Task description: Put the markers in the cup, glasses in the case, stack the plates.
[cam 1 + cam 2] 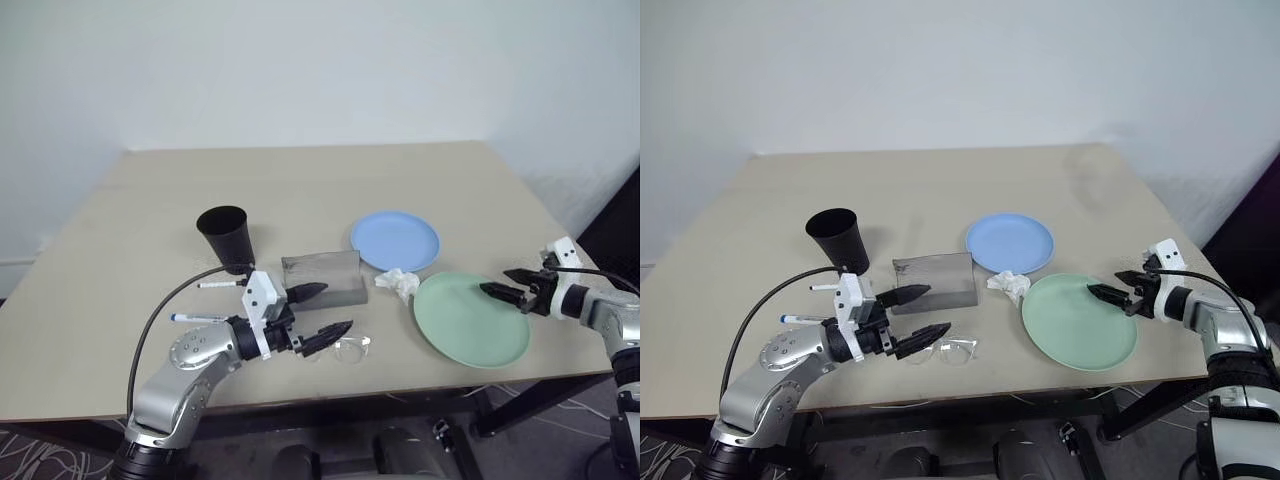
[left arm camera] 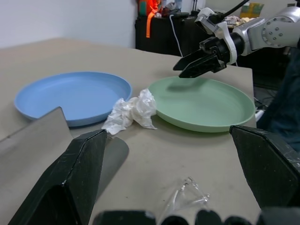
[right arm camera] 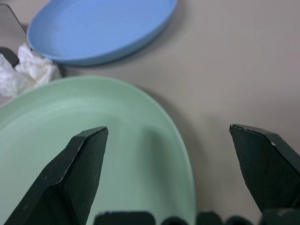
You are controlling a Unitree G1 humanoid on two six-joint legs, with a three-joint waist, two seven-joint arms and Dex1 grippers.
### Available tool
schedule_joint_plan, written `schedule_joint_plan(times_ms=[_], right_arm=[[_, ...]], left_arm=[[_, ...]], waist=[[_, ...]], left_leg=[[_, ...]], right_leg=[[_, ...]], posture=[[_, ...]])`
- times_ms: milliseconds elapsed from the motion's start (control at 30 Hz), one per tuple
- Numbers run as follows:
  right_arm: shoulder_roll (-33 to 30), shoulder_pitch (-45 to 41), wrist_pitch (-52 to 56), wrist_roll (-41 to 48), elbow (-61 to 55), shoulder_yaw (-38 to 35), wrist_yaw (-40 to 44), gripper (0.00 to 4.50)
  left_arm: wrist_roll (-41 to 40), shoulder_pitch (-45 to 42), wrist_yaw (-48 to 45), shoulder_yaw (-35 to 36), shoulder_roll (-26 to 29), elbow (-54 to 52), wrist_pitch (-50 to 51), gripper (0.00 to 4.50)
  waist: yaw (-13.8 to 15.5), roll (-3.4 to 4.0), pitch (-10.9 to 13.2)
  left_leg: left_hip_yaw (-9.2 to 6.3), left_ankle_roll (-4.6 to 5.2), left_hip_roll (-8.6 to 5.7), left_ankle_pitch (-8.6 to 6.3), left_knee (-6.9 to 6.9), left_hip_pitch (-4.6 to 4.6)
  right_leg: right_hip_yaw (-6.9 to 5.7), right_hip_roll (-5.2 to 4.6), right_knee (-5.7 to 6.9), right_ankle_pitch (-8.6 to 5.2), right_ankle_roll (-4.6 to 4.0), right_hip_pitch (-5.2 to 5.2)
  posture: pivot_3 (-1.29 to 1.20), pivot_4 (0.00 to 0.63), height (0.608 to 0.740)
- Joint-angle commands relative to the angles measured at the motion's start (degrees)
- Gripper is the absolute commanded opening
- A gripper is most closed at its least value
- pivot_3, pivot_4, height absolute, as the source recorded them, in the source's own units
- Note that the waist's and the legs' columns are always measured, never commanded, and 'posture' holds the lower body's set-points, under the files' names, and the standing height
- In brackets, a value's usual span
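The right end effector [image 1: 503, 294] hangs spread over the green plate's [image 1: 470, 322] right rim, likely to grip it, while the left end effector [image 1: 320, 311], also spread, hovers above the glasses [image 1: 350, 347].

Blue plate [image 1: 395, 241], green plate [image 1: 471, 319] unstacked; cup [image 1: 226, 237] upright.

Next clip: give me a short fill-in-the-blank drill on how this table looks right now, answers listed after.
1. The crumpled tissue lies between the blue plate and the ____ plate.
2. The black cup stands upright and holds ____ markers.
3. The glasses lie on the table, in front of the gray ____.
4. The right gripper, jaws open, hovers over the rim of the ____ plate.

Missing words: green; no; case; green
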Motion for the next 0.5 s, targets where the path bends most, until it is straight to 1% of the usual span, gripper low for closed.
schedule_joint_plan(times_ms=[33,433,500], right_arm=[[-2.0,-2.5,2.2,1.3,1.8,-2.4,2.4,4.50],[-1.8,-4.5,6.9,0.9,6.4,-1.8,5.9,4.50],[-1.6,-4.5,6.7,-0.3,7.3,-0.8,6.1,4.11]], left_arm=[[-1.1,-1.1,-0.9,-0.4,0.4,-2.5,-0.1,4.46],[-0.5,-2.6,-1.9,-1.3,0.4,-1.0,0.1,4.46],[-0.2,-2.4,-2.1,-1.7,0.5,-1.1,0.2,4.50]], waist=[[0.0,0.01,0.0],[0.0,0.01,0.0],[0.0,0.01,0.0]], left_leg=[[0.00,0.00,0.00,0.00,0.00,0.01],[0.06,0.01,-0.01,0.00,0.08,0.11],[0.06,0.01,-0.01,0.00,0.07,0.11]], right_leg=[[0.00,0.00,0.00,0.00,0.00,0.01],[0.11,0.03,0.00,0.00,0.00,0.12],[0.11,0.03,0.00,0.00,0.00,0.11]], posture=[[0.00,0.000,0.740],[0.00,0.000,0.740],[0.00,0.000,0.740]])
